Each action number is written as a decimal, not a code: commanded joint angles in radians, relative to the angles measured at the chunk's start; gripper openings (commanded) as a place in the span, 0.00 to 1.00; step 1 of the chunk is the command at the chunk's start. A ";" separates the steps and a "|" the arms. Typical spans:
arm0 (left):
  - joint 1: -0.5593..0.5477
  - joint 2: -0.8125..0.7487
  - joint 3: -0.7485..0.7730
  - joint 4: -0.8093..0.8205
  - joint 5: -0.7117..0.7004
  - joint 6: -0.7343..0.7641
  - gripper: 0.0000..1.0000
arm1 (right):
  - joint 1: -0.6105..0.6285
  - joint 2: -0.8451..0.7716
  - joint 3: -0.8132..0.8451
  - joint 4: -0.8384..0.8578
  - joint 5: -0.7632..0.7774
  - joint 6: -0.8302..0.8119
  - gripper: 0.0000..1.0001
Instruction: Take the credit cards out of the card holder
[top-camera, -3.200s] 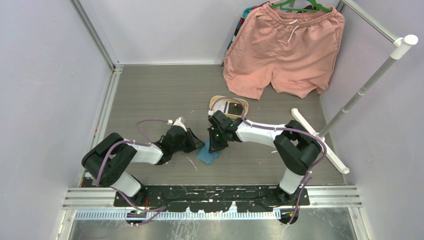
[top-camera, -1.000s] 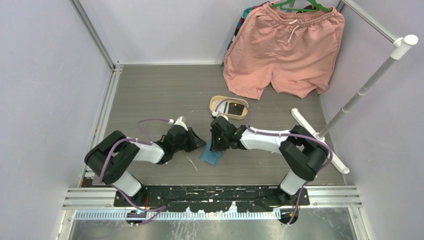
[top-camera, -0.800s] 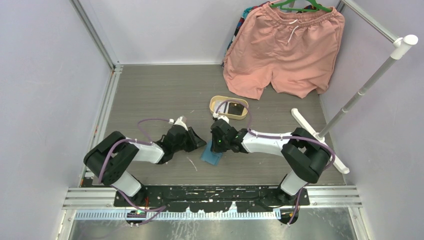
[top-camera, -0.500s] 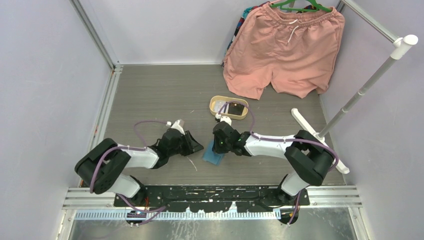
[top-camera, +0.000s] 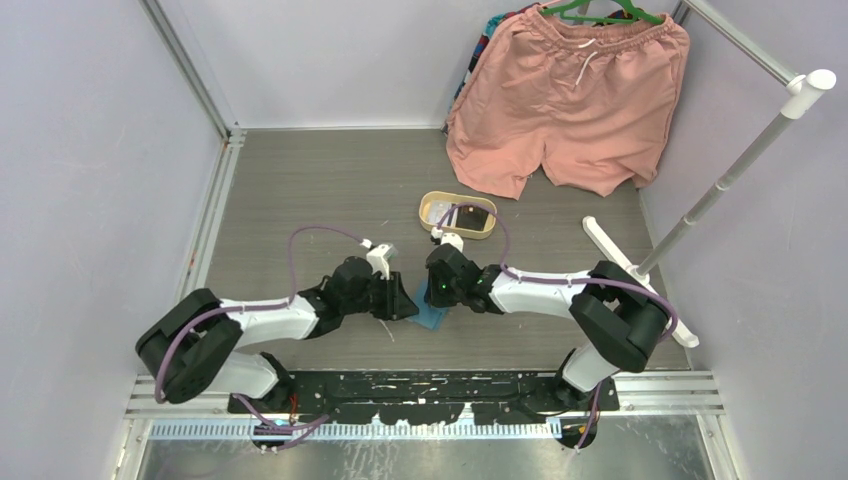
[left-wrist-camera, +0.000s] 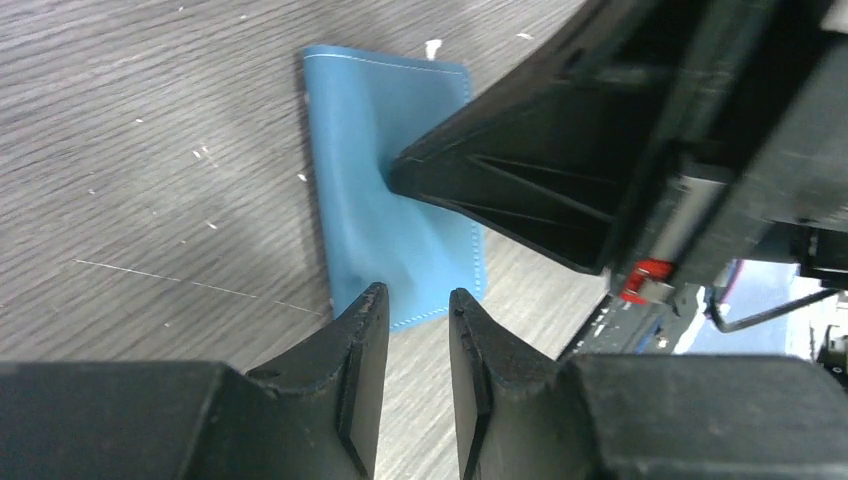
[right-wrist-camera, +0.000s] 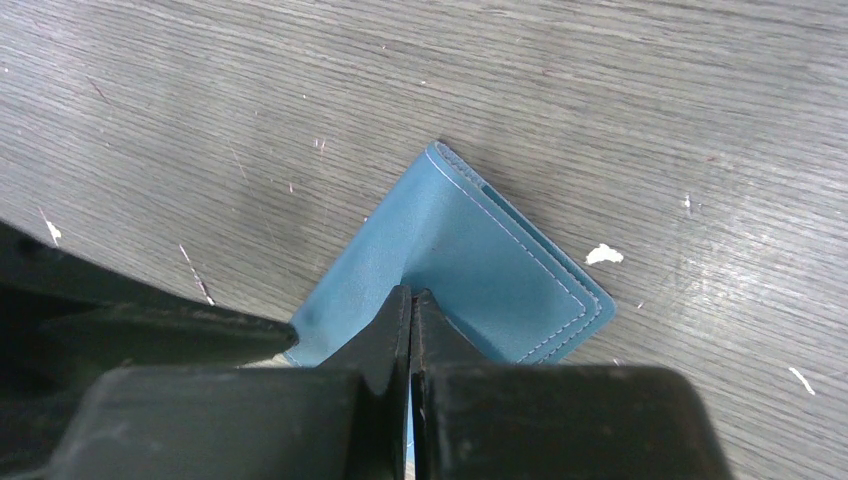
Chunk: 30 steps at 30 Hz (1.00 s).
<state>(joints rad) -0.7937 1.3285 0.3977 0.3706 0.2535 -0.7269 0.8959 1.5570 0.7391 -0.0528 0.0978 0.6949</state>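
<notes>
The right fingers (right-wrist-camera: 395, 330) were clenched together, their tips pressed onto the card holder (right-wrist-camera: 490, 255) — creasing its teal cover. The left fingers (left-wrist-camera: 365, 330) were slightly parted, grasping nothing, at the edge of the card holder opposite the right ones. The card holder lay folded flat on the grey worktop (top-camera: 300, 190) — the oval tray (top-camera: 424, 208) beyond it, apart.

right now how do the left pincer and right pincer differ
The left pincer has its fingers slightly apart with nothing between them; the right pincer is shut. The left pincer sits at the edge of the card holder; the right pincer presses its tip on the holder's middle, denting it. Both are black and aimed at the same blue card holder.
</notes>
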 joint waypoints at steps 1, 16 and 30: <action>-0.004 0.073 0.049 -0.051 -0.025 0.054 0.29 | -0.001 -0.011 -0.036 -0.047 0.063 -0.011 0.01; -0.048 0.257 0.085 0.006 -0.066 0.000 0.24 | 0.000 -0.051 -0.026 -0.077 0.076 -0.019 0.29; -0.054 0.326 0.125 -0.047 -0.108 -0.023 0.23 | -0.001 -0.237 -0.016 -0.145 0.187 -0.032 0.40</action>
<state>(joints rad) -0.8433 1.6009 0.5362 0.4591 0.2306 -0.7765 0.8940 1.3891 0.7223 -0.1886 0.2089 0.6785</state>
